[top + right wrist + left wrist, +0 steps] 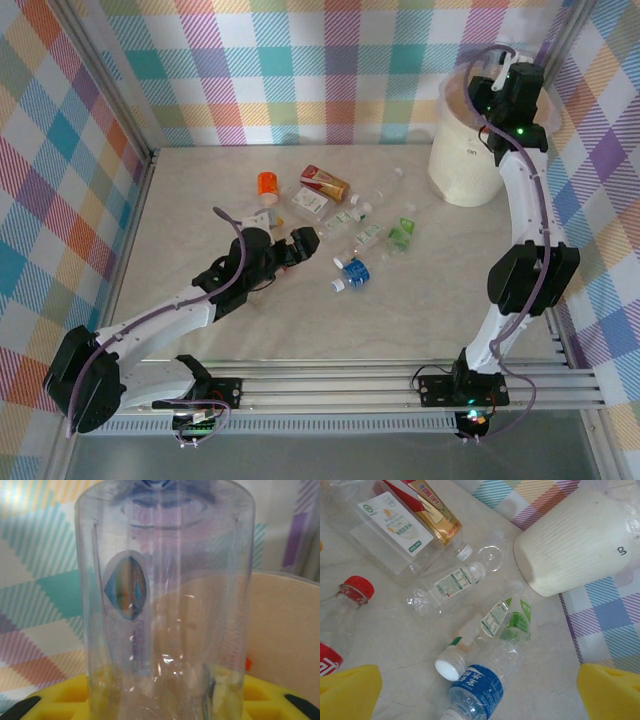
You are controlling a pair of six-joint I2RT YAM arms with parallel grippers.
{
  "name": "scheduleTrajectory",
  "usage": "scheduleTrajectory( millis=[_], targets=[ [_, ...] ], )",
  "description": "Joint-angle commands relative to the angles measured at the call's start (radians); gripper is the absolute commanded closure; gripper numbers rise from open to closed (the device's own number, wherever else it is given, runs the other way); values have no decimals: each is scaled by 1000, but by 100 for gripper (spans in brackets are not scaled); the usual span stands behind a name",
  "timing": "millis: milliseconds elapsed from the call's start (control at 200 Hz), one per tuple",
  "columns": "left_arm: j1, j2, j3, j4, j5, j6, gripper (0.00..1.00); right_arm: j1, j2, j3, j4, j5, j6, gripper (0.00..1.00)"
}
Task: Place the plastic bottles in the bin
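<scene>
Right end effector (503, 88) is up over the bin (465, 175) in the far right corner, pinching a clear bottle (165, 605) by one end, so I'd call this the drop step. In the right wrist view the tan inside of the bin (285, 630) sits behind and to the right of the bottle, and plaid wall takes up the left. I can't tell if the whole bottle is past the rim. I'd nudge it further over the middle of the opening before spreading the fingers, then open wide in one go. An empty bottle weighs next to nothing, so it could cling to a pad or bounce off the rim onto the desk (450, 310). Left end effector (298, 246) hangs over the rest of the bottles (350, 225) mid-desk with its yellow pads (347, 690) spread wide and nothing between them. The blue-label bottle (475, 690) is right under it and looks like the easy next grab, well apart from the bin so the arms shouldn't clash.
</scene>
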Motion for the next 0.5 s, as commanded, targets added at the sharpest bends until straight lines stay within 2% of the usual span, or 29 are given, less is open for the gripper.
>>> scheduleTrajectory(
  millis=[0,265,495],
  targets=[
    [-6,-30,-16,-24,-37,-4,0,-27,57,87,-75,107,-28,64],
    [-5,-37,-21,-55,-63,-3,0,-56,194,229,-84,342,-117,57],
    [-5,-37,-30,-72,-85,-9,0,-61,216,187,1,408,-158,54]
  ],
)
